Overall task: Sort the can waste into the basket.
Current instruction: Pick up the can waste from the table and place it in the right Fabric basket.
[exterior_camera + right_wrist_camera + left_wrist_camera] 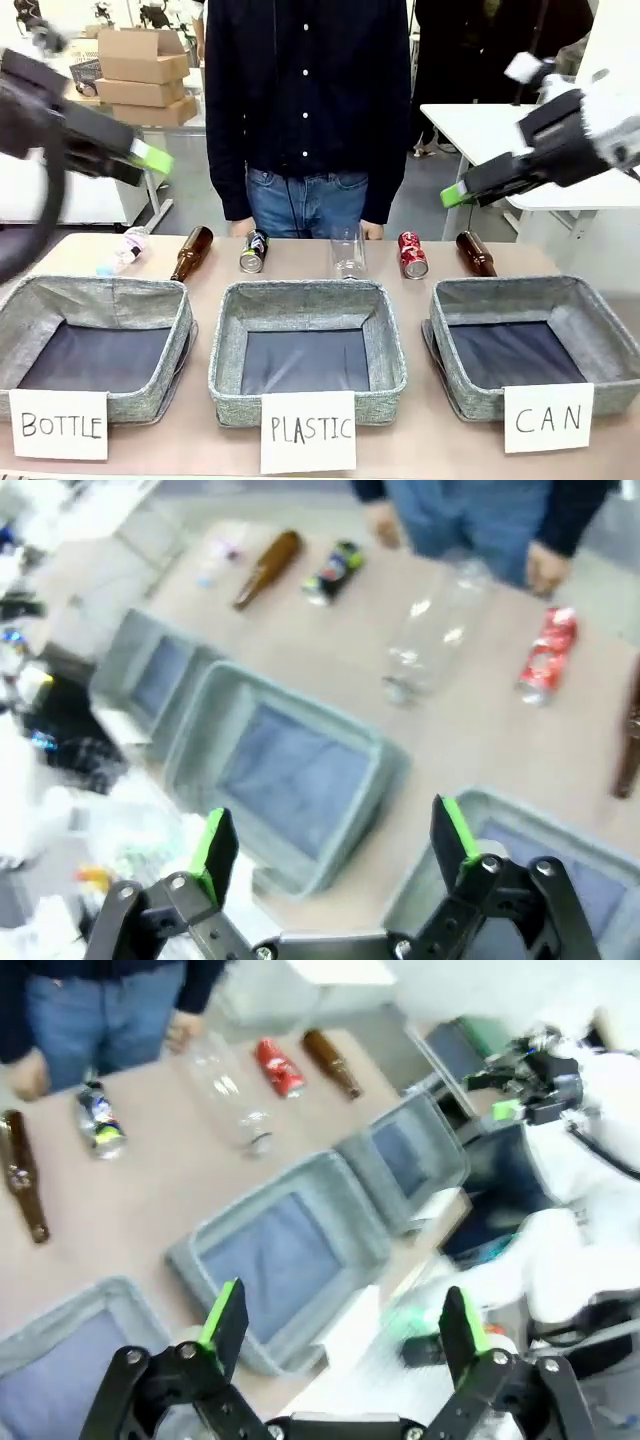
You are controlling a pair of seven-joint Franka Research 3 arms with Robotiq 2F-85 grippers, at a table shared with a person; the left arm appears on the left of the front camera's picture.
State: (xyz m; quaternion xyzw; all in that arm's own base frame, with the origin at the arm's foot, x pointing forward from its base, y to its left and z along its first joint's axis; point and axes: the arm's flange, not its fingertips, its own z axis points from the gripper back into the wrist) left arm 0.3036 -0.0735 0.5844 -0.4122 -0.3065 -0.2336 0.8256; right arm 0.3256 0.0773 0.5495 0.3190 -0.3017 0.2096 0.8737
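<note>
Frontally, a smooth tan tabletop [300, 262] runs across a cluttered room. Stacked cardboard boxes [145, 70] stand behind a person [305, 100] in a dark shirt and jeans at the far edge. Three grey woven-fabric baskets with dark bottoms sit in a near row, each with a handwritten paper sign. The CAN basket [520, 287] is the rightmost, and both cans lie outside it. Along the far edge, the black can [254, 251] lies on its side between a brown glass bottle [192, 253] and a clear plastic bottle [348, 252]. The red can [412, 254], white-printed, lies near a second brown bottle [476, 253]. The left gripper [150, 160] and right gripper [458, 195] hang high over the tabletop's two ends, green pads showing.

From the left wrist, blurred, the left gripper [342, 1310] has its jaws spread wide on empty air above the baskets. The red can [279, 1067] and black can [98, 1120] lie beyond on the tan surface.

From the right wrist, the right gripper [332, 820] likewise has its jaws released and wide apart. The red can [545, 658] lies past the CAN basket's soft rim [480, 805], and the black can [335, 570] is well apart from it.
</note>
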